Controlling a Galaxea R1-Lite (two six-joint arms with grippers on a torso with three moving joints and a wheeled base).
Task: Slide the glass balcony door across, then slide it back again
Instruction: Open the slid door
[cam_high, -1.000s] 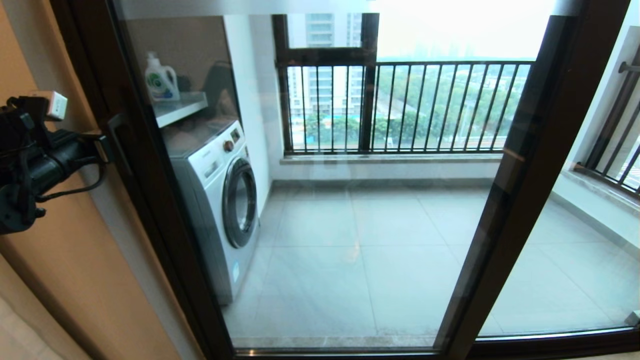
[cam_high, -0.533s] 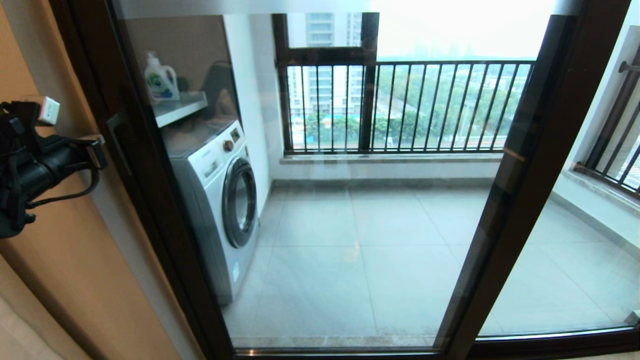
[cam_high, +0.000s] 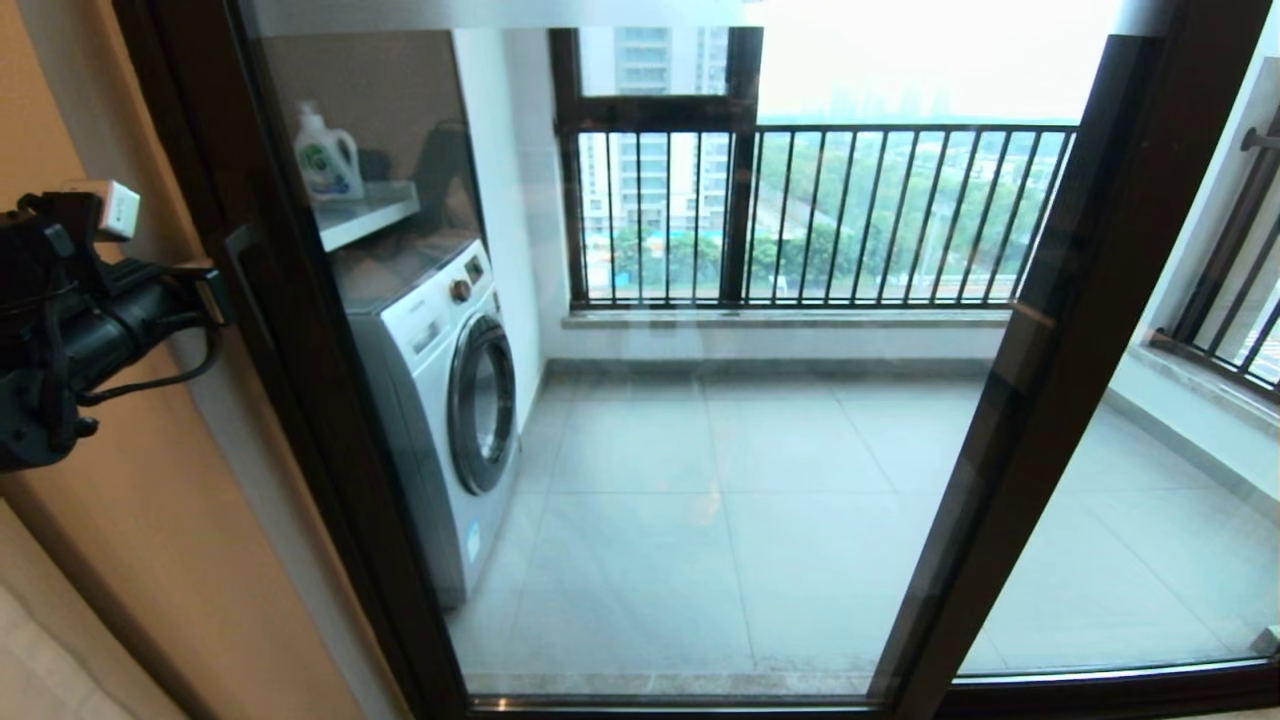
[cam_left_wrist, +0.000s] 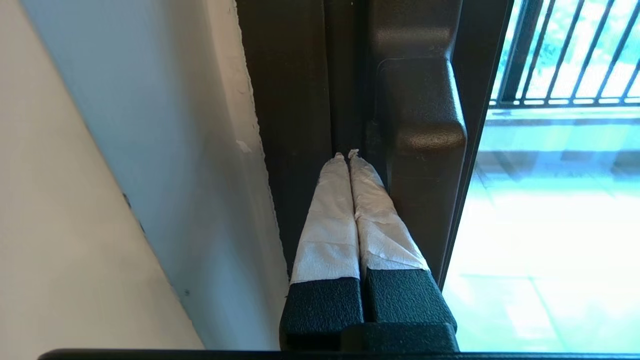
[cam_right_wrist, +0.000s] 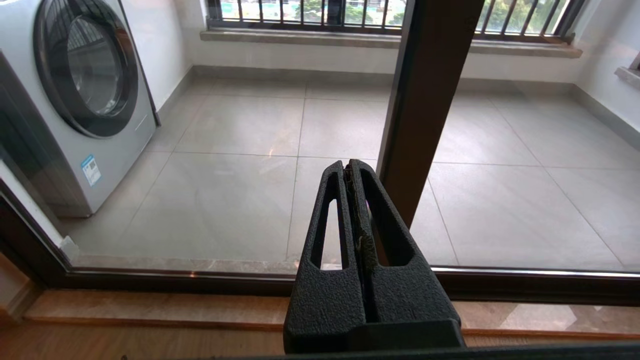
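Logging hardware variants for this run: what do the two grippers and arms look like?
Left gripper: black textured fingers with tips wrapped in white tape. Its arm is black, with a loose black cable and a small white block on top. Right gripper: plain black textured fingers, each with a long slot, no tape.

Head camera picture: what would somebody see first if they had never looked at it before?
First comes the glass balcony door, filling nearly the whole view, with its dark handle on the left upright. Through the glass, a white washing machine stands on the left of the balcony under a detergent bottle. The left gripper, fingers shut, pokes in beside the handle.
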